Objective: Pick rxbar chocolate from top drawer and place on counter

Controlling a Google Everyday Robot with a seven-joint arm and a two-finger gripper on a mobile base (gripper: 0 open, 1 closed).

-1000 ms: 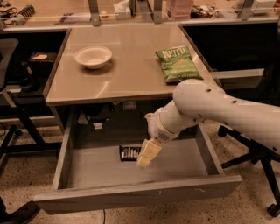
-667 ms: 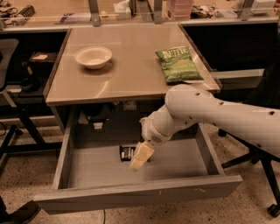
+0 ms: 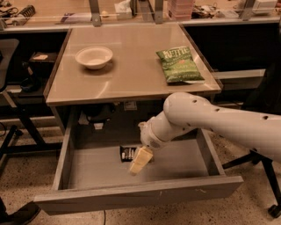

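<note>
The top drawer (image 3: pixel 131 195) is pulled open below the counter (image 3: pixel 131 66). The rxbar chocolate (image 3: pixel 127 153), a small flat black wrapper with white lettering, lies on the drawer floor near the back middle. My gripper (image 3: pixel 140 161) reaches down into the drawer from the right on a white arm; its pale tip hangs just right of and in front of the bar and partly covers the bar's right end.
A white bowl (image 3: pixel 93 56) sits on the counter's left half and a green chip bag (image 3: pixel 178 65) on its right. A cluttered bench with metal posts (image 3: pixel 131 11) runs behind. A dark chair base (image 3: pixel 263 176) stands at the right.
My gripper has moved left and a little toward the drawer front, from the right side of the bar to partly over it. The bar has not moved.
</note>
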